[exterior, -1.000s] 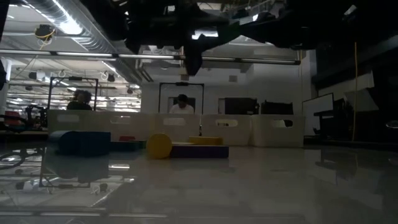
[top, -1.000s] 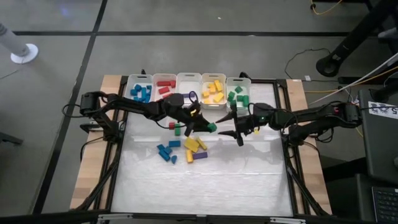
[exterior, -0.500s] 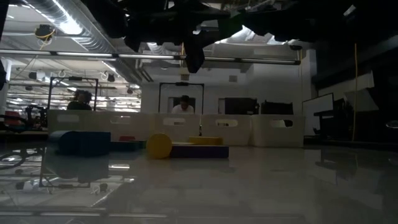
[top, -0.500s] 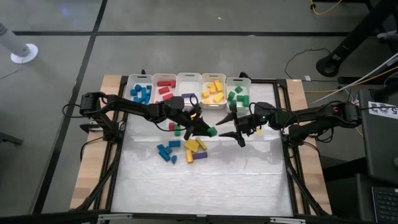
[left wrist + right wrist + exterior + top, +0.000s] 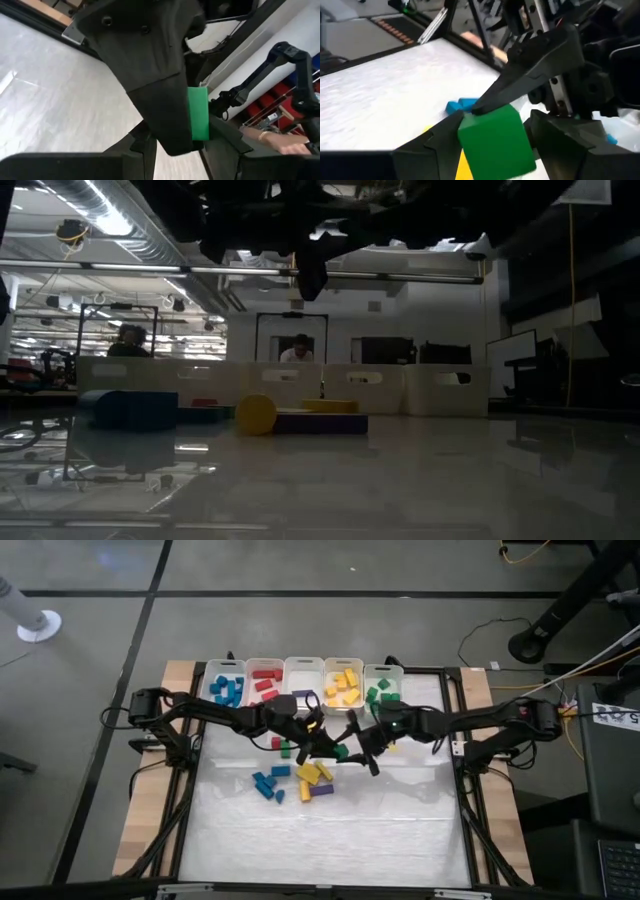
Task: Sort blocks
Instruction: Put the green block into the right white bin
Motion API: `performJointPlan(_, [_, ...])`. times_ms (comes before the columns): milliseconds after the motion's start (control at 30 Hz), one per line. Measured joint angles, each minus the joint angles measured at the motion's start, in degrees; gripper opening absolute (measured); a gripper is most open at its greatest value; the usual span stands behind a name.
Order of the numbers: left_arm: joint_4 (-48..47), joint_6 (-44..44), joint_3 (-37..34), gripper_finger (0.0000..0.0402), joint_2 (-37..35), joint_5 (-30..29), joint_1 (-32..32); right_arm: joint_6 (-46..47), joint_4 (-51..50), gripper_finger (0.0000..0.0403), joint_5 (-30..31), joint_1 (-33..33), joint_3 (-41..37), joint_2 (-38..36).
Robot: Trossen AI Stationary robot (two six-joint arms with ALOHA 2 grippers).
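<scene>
green block (image 5: 341,751) clamped in left gripper (image 5: 335,748) above table centre; right gripper (image 5: 358,747) fingers apart, straddling it.

The right pincer (image 5: 352,748) is moving level through the air toward the left arm, closing the gap that stood between the two a second ago. It is now arriving at the green block (image 5: 341,751) held in the left pincer (image 5: 335,748), its open fingers (image 5: 435,145) coming in on either side of that block.
</scene>
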Motion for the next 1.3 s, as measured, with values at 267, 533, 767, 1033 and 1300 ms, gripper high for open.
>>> performJointPlan(267, [-1.9,0.6,0.0,0.0136,0.0,-0.1,0.0,0.1,-5.7,0.0198,0.1,0.0,2.5,0.4])
performJointPlan(533, [-1.2,-0.6,0.0,0.0139,0.0,0.2,0.0,-2.1,-6.8,0.0141,1.2,0.1,2.8,0.3])
performJointPlan(767, [-1.0,-1.3,0.0,0.0169,0.0,-0.9,0.2,-1.9,-7.1,0.016,2.4,0.0,2.8,0.3])
performJointPlan(1033, [-1.5,-3.4,0.0,0.0208,0.0,-0.3,3.5,-2.1,-10.0,0.0138,10.7,-0.1,2.7,-1.5])
performJointPlan(1300, [-7.3,-0.4,0.1,0.0211,-0.1,1.0,7.0,-2.9,-19.6,0.0152,22.2,-0.1,2.6,-7.6])
